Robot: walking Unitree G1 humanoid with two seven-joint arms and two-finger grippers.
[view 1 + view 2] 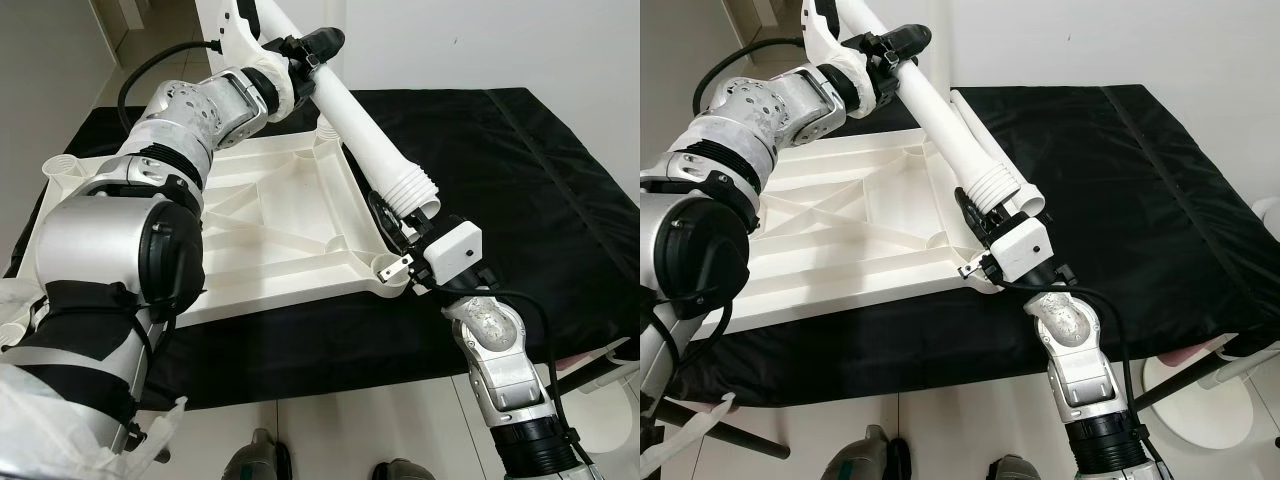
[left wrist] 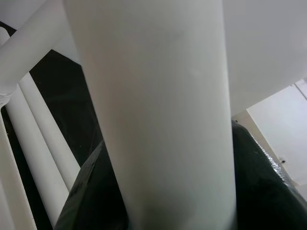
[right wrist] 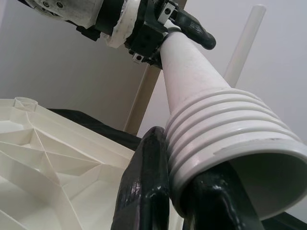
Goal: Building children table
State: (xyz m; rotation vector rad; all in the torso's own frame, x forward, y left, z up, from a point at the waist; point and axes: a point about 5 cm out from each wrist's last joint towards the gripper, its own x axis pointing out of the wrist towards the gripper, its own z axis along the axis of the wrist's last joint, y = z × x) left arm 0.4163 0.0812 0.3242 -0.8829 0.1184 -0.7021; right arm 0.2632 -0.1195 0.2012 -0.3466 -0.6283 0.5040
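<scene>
A white plastic tabletop [image 1: 270, 230] lies upside down on a black cloth. One white table leg [image 1: 355, 120] hangs tilted above its right edge. My left gripper [image 1: 310, 50] is shut on the leg's smooth upper part, where a black finger [image 2: 91, 196] presses against the leg [image 2: 158, 110]. My right gripper [image 1: 395, 215] is shut on the leg's ribbed end [image 3: 225, 129], one finger [image 3: 148, 182] along the ribs. That end hovers just above the tabletop's near right corner socket [image 1: 388, 268], not in it. Another socket [image 1: 62, 165] stands at the far left corner.
More white legs [image 1: 975, 125] lie on the black cloth [image 1: 520, 180] beside the tabletop's right edge. The cloth's front edge runs just before my body. A round white object [image 1: 1200, 400] sits on the floor at the lower right. A white wall stands behind.
</scene>
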